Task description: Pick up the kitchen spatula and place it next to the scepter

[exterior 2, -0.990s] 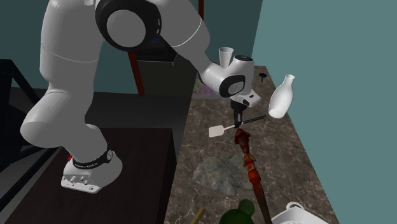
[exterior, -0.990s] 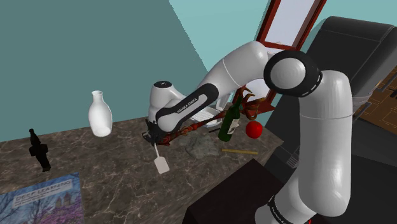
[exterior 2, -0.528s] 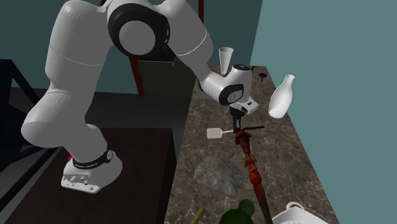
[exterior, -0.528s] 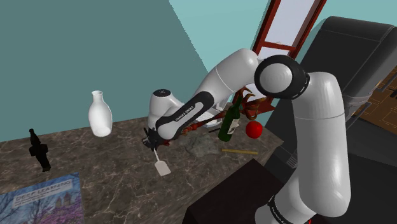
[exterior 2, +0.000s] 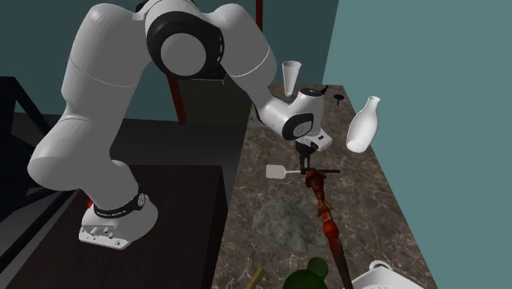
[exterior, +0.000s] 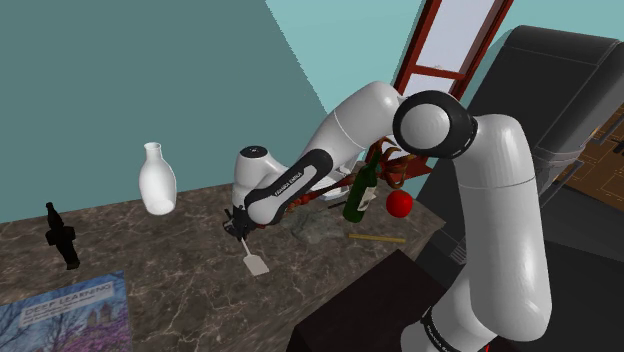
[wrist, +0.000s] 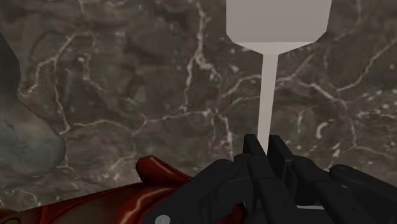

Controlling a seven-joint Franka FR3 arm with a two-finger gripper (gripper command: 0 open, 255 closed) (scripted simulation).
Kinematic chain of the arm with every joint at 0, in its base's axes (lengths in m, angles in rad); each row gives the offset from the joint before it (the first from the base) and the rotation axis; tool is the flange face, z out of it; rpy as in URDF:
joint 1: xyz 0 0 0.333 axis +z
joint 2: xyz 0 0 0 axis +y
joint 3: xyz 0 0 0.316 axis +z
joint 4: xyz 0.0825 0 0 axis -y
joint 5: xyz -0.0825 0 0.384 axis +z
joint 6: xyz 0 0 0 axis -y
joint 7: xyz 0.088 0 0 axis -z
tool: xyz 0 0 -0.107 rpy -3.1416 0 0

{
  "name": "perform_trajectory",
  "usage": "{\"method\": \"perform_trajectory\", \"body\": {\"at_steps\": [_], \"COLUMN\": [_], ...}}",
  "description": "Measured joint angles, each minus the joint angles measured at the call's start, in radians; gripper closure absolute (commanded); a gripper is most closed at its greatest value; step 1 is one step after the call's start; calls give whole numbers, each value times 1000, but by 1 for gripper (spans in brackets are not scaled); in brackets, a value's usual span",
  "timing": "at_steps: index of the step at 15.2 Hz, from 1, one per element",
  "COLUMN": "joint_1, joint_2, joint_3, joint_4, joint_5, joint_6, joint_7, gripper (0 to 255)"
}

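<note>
The kitchen spatula has a flat white blade [exterior: 258, 265] [exterior 2: 275, 171] [wrist: 278, 19], a thin pale neck and a dark handle [exterior 2: 330, 171]. My gripper [exterior: 240, 226] [exterior 2: 309, 162] [wrist: 266, 150] is shut on that handle, and the fingers [wrist: 254, 153] clasp it just behind the neck. It is held about level, low over the marbled countertop [exterior 2: 369, 201]. The scepter [exterior 2: 325, 217] [exterior: 283, 206] [wrist: 159, 184] is a long dark-red carved rod lying on the counter. Its head lies right beside my gripper, and the spatula crosses just past it.
A white vase [exterior: 157, 180] [exterior 2: 363, 123] stands past the gripper. A grey rock [exterior: 318, 228] [exterior 2: 285, 223], a green bottle [exterior: 358, 190], a red ball [exterior: 400, 204] and a yellow stick [exterior: 377, 238] crowd the scepter's far end. A black bottle [exterior: 62, 236] and a magazine [exterior: 65, 315] lie at the shoulder view's left.
My gripper has come down and closer to the scepter's head with the spatula in it. The spatula, tilted before, now lies about level near the counter.
</note>
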Motion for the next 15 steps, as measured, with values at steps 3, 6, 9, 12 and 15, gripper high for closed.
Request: {"method": "perform_trajectory", "body": {"at_steps": [3,6,9,12,15], "joint_1": [0,0,-3,-21,-24], "joint_2": [0,0,-9,-88,-109], "joint_3": [1,0,3,27,34], "joint_4": [0,-1,-2,-28,-33], "joint_5": [0,0,3,28,35], "joint_6": [0,1,-8,-60,-76], "joint_7": [0,0,-3,-20,-24], "gripper": [0,0,0,0,0]}}
